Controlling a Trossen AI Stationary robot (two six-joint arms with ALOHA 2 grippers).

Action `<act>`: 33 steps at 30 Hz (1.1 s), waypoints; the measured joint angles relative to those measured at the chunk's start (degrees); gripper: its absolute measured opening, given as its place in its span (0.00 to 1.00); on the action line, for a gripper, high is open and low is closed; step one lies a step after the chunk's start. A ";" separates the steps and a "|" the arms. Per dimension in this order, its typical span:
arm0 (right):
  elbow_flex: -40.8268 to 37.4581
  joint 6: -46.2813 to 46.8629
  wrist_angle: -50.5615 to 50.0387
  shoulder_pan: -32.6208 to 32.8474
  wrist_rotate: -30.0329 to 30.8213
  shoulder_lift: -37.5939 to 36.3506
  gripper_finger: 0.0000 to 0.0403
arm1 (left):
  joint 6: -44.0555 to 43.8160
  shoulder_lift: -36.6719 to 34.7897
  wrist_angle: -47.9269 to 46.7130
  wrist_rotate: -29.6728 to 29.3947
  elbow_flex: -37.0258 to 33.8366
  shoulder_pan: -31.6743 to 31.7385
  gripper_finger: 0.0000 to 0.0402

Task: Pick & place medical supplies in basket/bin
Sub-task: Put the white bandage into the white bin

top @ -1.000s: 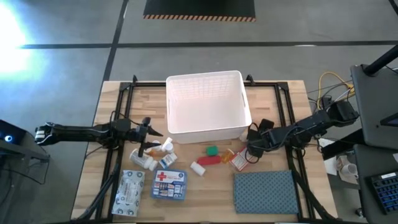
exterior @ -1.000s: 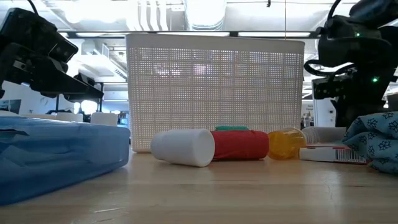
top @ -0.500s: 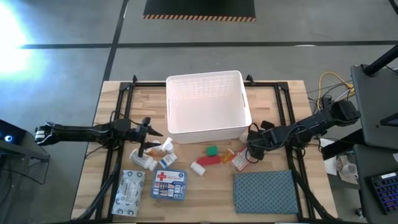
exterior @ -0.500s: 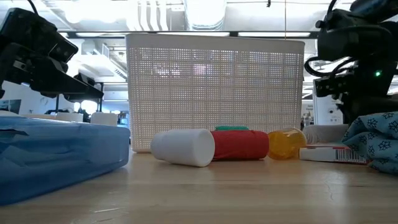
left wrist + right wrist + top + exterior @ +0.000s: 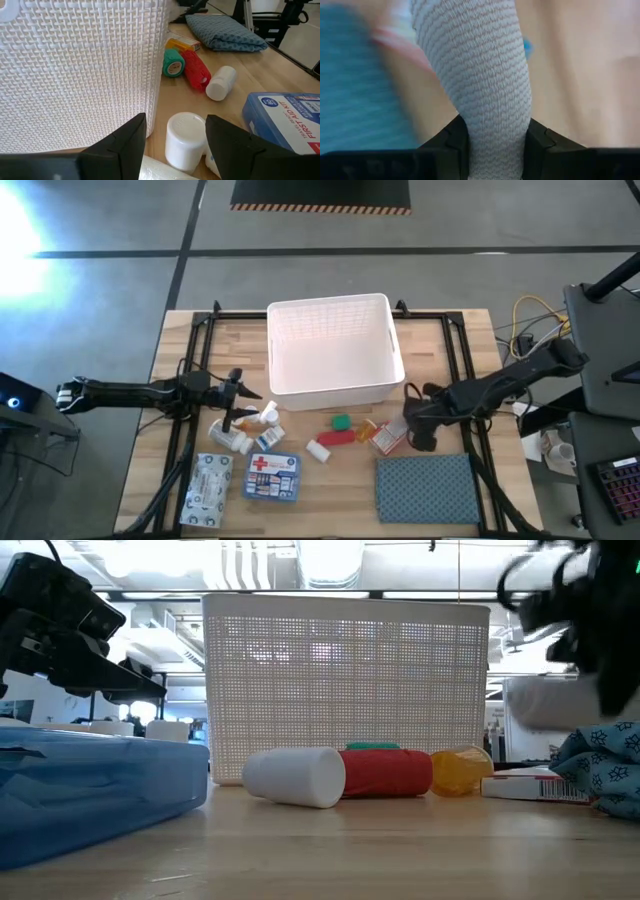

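A white woven roll (image 5: 485,85) is seen clamped in the right end effector (image 5: 418,432), near the white basket (image 5: 334,350) on the counter (image 5: 330,500); it is possibly a bandage. The left end effector (image 5: 237,405), fingers apart, is held over white pill bottles (image 5: 262,417) beside the blue first-aid box (image 5: 273,476)

- low view: right arm (image 5: 590,600) motion-blurred at the right edge; gripper outline not resolvable there.
- right wrist view: white knit-textured roll (image 5: 480,75) fills the frame between the right gripper (image 5: 492,145) fingers; background smeared, nothing behind it identifiable.
- low view: blue first-aid box (image 5: 95,790) cut off by the left edge, out of focus.
- left wrist view: basket (image 5: 75,70) cropped by the top and left edges.
- high view: labels on the white pill bottles (image 5: 245,435) too small to read.
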 joint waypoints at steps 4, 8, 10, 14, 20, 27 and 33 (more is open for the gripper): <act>6.72 3.20 3.34 0.44 -3.00 -1.79 0.26 | 0.00 -0.01 0.00 0.00 0.00 0.00 0.47; 14.10 -0.30 10.47 -2.32 1.08 -3.49 0.27 | 0.00 0.01 -0.01 0.00 0.00 0.00 0.47; 17.80 -3.51 11.82 -4.76 3.12 -3.37 0.27 | 0.00 0.01 0.01 0.02 0.02 0.00 0.47; 24.84 -12.10 15.11 -10.40 8.22 -2.18 0.28 | 0.00 -0.01 -0.01 0.00 0.01 -0.01 0.47; 32.08 -19.89 17.80 -25.24 10.31 3.51 0.29 | 0.00 -0.01 -0.01 0.00 0.02 -0.02 0.47; 38.38 -22.71 15.42 -37.23 2.35 15.88 0.37 | 0.00 -0.01 -0.01 0.01 0.02 0.00 0.47; 45.87 -26.67 10.73 -36.68 1.91 23.50 0.61 | -0.02 0.01 -0.01 0.00 0.02 0.00 0.47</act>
